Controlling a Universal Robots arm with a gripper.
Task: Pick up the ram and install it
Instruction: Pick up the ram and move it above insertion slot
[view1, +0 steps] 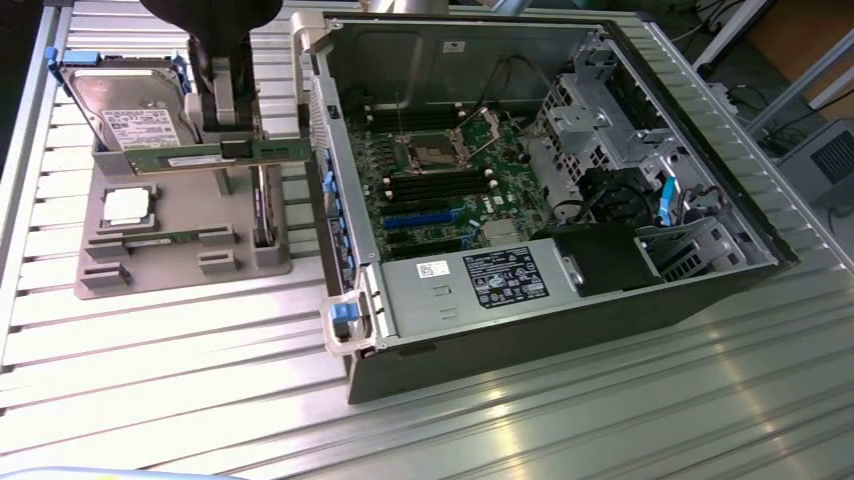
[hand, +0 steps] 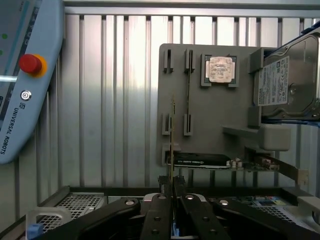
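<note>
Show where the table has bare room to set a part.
Bare slatted table at the exterior view's lower left, bordered by the gray holder and the computer case; another strip at the lower right. Crowded: the holder and case interior.

The robot's black metal gripper (hand: 172, 186) is built from flat, angular linkage bars (hand: 117, 214) that spread to either side, each joint marked by a round silver pin (hand: 130, 202). Its two narrow dark fingers (hand: 180, 189) end in squared tips. In the exterior view the gripper (view1: 238, 135) shows a bulky black housing (view1: 200, 20) above grey, slab-sided fingers (view1: 224, 95).
</note>
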